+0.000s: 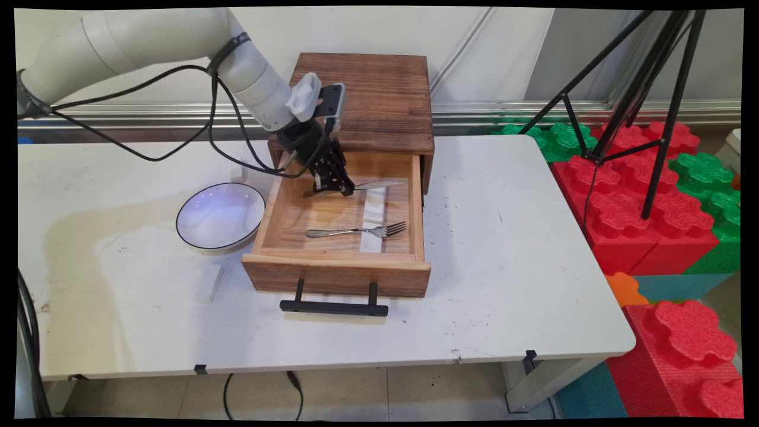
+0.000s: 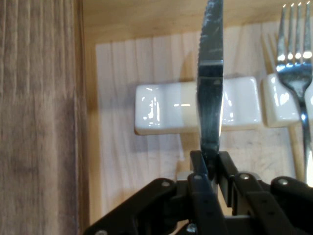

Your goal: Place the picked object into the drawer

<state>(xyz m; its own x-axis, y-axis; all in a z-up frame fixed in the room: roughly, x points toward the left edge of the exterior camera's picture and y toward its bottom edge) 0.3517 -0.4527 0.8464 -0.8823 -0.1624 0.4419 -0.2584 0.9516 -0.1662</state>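
Over the open drawer my tool grips the knife by its handle; I judge level, slow travel keeps the blade above the white rest, clear of the fork.

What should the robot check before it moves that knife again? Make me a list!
1. Grip: the gripper is shut on the knife near its handle end. Ok.
2. Knife position: the blade hangs above the white rest; whether it touches it, cannot tell.
3. Drawer: pulled open, with room inside. Ok.
4. Fork: lies in the drawer with its neck on a white rest, apart from the knife. Ok.
5. Bowl: sits on the table left of the drawer, clear of the arm. Ok.
6. Cables hang close to the drawer's left wall; snag risk, cannot tell.
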